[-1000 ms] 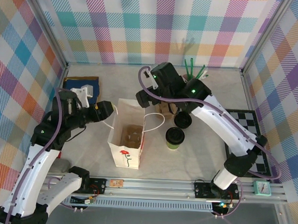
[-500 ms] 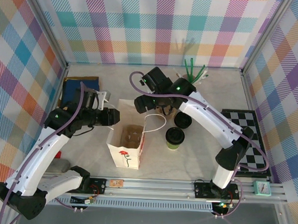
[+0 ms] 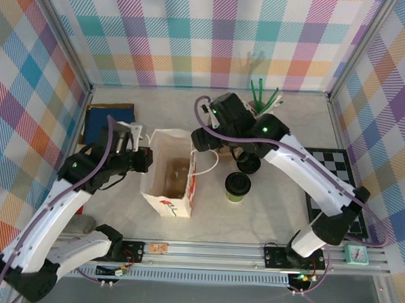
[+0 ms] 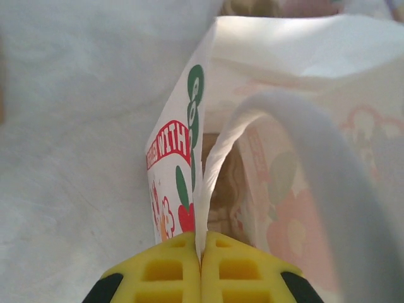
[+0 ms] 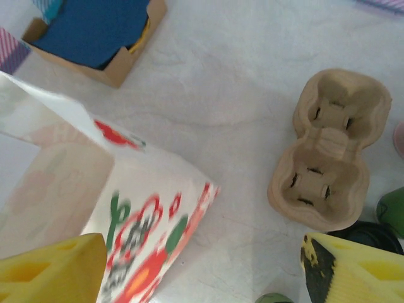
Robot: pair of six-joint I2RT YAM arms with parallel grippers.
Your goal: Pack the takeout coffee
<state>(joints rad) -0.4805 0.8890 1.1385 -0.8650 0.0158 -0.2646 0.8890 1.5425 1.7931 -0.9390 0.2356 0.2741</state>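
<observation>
The takeout coffee (image 3: 237,187) is being supported upright by the table (image 3: 274,216), just right of the white paper bag (image 3: 168,183). It is being judged light, crushable and perhaps top-heavy, best gripped gently around its green paper wall. The bag's rim is being clamped by the left gripper (image 4: 201,265); the jaws of the right gripper (image 5: 202,246) are being held apart.

Off-white, faintly marbled tabletop (image 3: 171,106) boxed in by multicoloured plaid fabric walls (image 3: 215,37).
The walls close the cell at 9, 12 and 3 o'clock and meet at slanted silver aluminium corner posts (image 3: 63,32) near 11 and 1 o'clock. Both wrist views show the tabletop's surface as pale and mottled. A ribbed silver aluminium rail (image 3: 238,252) runs along the table's edge at 6 o'clock, with a dull grey floor (image 3: 249,300) beneath it. The light is bright and even, and the shadows are soft.
</observation>
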